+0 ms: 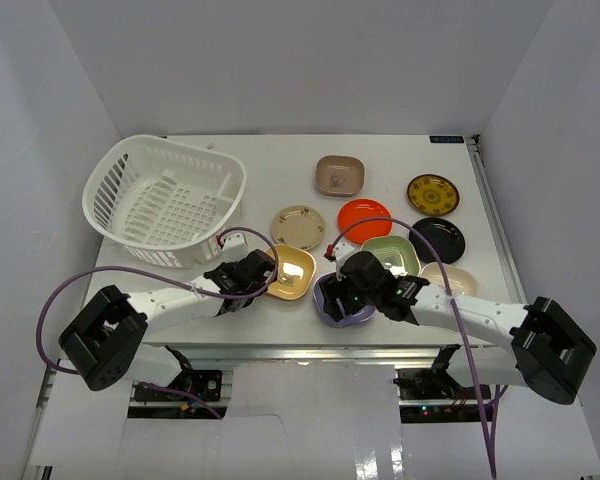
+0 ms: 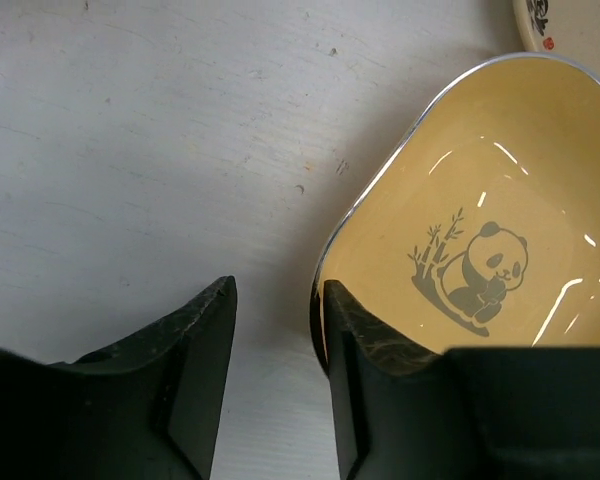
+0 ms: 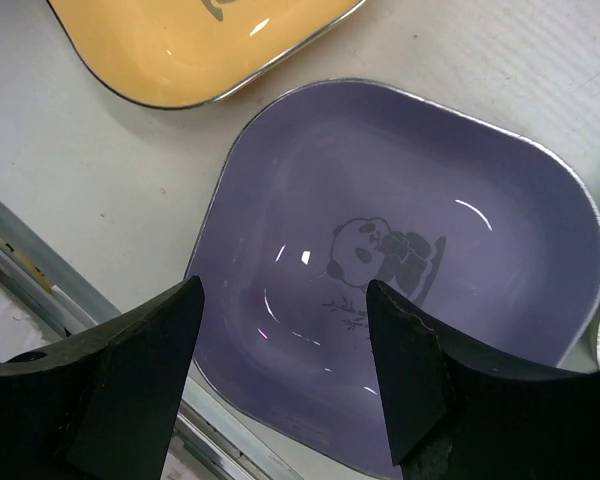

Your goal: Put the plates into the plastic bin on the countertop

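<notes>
Saw the plastic bin at the far left of the tabletop. Counted nine plates, all lying on the tabletop to the right of the bin. Found the brown plate farthest back. Found the patterned mustard plate, the tan plate, the red plate and the black plate in the middle. Found the green plate and the cream plate nearer to the arms. Found the yellow plate and the lavender plate side by side, closest to the front edge.

Noted the left hand low at the left side of the yellow plate, jaws apart and gripping nothing. Saw one finger above bare tabletop and the other finger at the plate's rim. Noted the right hand over the lavender plate, jaws wide apart and holding nothing. Could not tell whether any finger touched a plate. Saw a small panda drawing in the bottom of both these plates. Saw the metal rail just beside the near corner of the lavender plate.
</notes>
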Action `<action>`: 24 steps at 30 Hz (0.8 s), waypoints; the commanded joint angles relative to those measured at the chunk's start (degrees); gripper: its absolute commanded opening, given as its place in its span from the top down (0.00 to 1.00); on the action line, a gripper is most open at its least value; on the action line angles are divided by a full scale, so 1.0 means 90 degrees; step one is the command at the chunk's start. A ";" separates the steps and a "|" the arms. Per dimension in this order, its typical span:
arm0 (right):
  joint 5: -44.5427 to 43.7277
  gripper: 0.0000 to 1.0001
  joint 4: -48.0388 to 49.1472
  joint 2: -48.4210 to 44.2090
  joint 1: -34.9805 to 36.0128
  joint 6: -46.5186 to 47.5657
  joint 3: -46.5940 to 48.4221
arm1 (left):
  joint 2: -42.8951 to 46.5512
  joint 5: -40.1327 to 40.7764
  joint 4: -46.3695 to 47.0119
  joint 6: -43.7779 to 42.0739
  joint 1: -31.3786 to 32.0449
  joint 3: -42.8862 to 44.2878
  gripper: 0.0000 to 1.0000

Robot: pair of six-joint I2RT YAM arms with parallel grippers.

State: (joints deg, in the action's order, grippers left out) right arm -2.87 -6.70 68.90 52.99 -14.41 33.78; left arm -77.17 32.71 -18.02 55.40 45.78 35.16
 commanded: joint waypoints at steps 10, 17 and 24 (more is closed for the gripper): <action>-0.0666 0.28 0.0530 0.0888 0.0830 -0.0263 0.0368 | 0.0233 0.0477 0.0070 -0.0422 0.0031 0.0175 1.00; -0.1037 0.31 0.0510 0.0734 0.1055 -0.0342 0.0426 | 0.1989 0.0262 -0.0244 -0.1076 0.0060 0.0507 1.00; -0.1312 0.36 0.0363 0.0001 0.1182 -0.0371 0.0407 | 0.2714 0.0836 -0.0322 -0.1896 0.0060 0.1629 1.00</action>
State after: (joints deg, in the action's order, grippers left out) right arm -12.43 -4.38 71.99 63.20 -17.39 35.38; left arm -54.83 35.75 -21.39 43.24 46.04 44.31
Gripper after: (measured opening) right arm 0.644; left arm 0.023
